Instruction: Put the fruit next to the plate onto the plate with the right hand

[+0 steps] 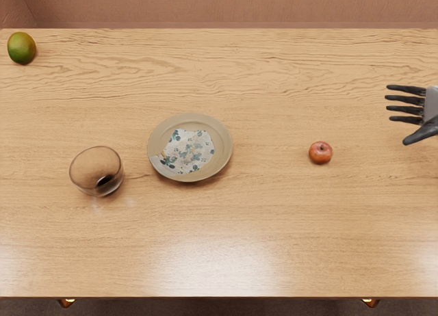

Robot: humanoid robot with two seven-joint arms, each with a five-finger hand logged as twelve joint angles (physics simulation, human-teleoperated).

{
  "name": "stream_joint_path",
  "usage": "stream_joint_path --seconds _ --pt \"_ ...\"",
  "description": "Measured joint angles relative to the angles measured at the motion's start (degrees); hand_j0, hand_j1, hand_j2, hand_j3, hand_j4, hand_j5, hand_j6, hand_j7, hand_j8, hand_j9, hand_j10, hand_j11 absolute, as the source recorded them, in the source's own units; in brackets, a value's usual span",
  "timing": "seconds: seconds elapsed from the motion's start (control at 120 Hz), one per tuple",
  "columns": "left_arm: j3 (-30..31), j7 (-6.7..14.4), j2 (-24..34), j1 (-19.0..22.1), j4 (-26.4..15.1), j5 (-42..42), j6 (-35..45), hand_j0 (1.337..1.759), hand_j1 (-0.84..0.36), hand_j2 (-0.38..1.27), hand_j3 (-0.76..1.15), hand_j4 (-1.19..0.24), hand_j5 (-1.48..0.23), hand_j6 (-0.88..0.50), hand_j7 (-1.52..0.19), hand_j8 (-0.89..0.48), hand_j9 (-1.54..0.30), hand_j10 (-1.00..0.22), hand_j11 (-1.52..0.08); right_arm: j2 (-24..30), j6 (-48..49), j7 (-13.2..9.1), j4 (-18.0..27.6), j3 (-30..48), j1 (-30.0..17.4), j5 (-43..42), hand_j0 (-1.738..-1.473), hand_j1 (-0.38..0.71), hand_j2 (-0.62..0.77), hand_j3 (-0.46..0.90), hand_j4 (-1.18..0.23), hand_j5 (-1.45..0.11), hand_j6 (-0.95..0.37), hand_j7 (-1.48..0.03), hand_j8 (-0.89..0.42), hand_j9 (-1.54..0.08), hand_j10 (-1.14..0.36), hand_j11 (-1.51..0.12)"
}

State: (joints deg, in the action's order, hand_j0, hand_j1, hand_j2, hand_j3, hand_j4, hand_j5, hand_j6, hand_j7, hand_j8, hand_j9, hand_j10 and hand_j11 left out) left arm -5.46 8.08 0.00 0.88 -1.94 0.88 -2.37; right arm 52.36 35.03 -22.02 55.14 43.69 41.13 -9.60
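Over the wooden table, at its right edge, the right hand was held empty, fingers spread leftward toward the round apple.

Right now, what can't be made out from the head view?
- Right arm: cut off by the right edge; only the robot hand, fingers spread, shows.
- Left arm: out of frame.
- Bowl: dark spot inside, contents or base unclear through the glass.
- Table legs: hidden under the top, only tips at the bottom edge.

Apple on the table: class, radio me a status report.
Right hand open, right edge. Apple untouched, right of plate. Glass bowl beyond plate, not in the way.
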Motion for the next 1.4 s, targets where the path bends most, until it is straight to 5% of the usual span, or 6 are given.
stream_joint_path --seconds 0.175,0.408,0.542,0.617,0.825,1.4 --pt "0.0 0.0 0.0 0.0 0.0 0.0 0.0 1.658 0.34 0.00 0.00 -0.01 -0.02 -0.01 -0.02 -0.01 -0.02 -0.01 -0.02 -1.0 0.0 -3.3 1.6 1.2 1.9 -4.9 -1.658 -0.35 0.00 0.00 0.00 0.00 0.00 0.00 0.00 0.00 0.00 0.00" --pt "0.0 0.0 0.0 0.0 0.0 0.0 0.0 1.658 0.34 0.00 0.00 -0.01 -0.02 -0.01 -0.02 -0.01 -0.02 -0.01 -0.02 -6.4 -0.4 -5.9 18.2 8.4 2.2 -45.6 -1.658 -0.35 0.00 0.00 0.00 0.00 0.00 0.00 0.00 0.00 0.00 0.00" --pt "0.0 0.0 0.0 0.0 0.0 0.0 0.0 1.658 0.34 0.00 0.00 -0.01 -0.02 -0.01 -0.02 -0.01 -0.02 -0.01 -0.02 -11.6 -9.3 -6.4 22.1 4.8 0.6 -60.8 -1.658 -0.35 0.00 0.00 -0.01 0.00 -0.01 0.00 -0.01 0.00 0.00 0.00" --pt "0.0 0.0 0.0 0.0 0.0 0.0 0.0 1.658 0.34 0.00 0.00 -0.01 -0.02 -0.01 -0.02 -0.01 -0.02 -0.01 -0.02 -14.2 -14.1 -9.3 22.9 2.0 0.3 -65.8 -1.658 -0.32 0.00 0.00 -0.02 -0.03 -0.02 -0.03 -0.02 -0.03 -0.02 -0.03" --pt "0.0 0.0 0.0 0.0 0.0 0.0 0.0 1.658 0.34 0.00 0.00 -0.01 -0.02 -0.01 -0.02 -0.01 -0.02 -0.01 -0.02 -18.9 -22.7 -12.3 23.0 -1.9 -0.7 -70.4 -1.658 -0.22 -0.02 0.00 -0.11 -0.14 -0.11 -0.14 -0.11 -0.14 -0.11 -0.14" --pt "0.0 0.0 0.0 0.0 0.0 0.0 0.0 1.658 0.34 0.00 0.00 -0.01 -0.02 -0.01 -0.02 -0.01 -0.02 -0.01 -0.02 -24.4 -25.7 -12.9 24.0 -2.9 -1.5 -70.6 -1.658 -0.03 -0.05 0.00 -0.27 -0.35 -0.27 -0.35 -0.27 -0.35 -0.27 -0.35"
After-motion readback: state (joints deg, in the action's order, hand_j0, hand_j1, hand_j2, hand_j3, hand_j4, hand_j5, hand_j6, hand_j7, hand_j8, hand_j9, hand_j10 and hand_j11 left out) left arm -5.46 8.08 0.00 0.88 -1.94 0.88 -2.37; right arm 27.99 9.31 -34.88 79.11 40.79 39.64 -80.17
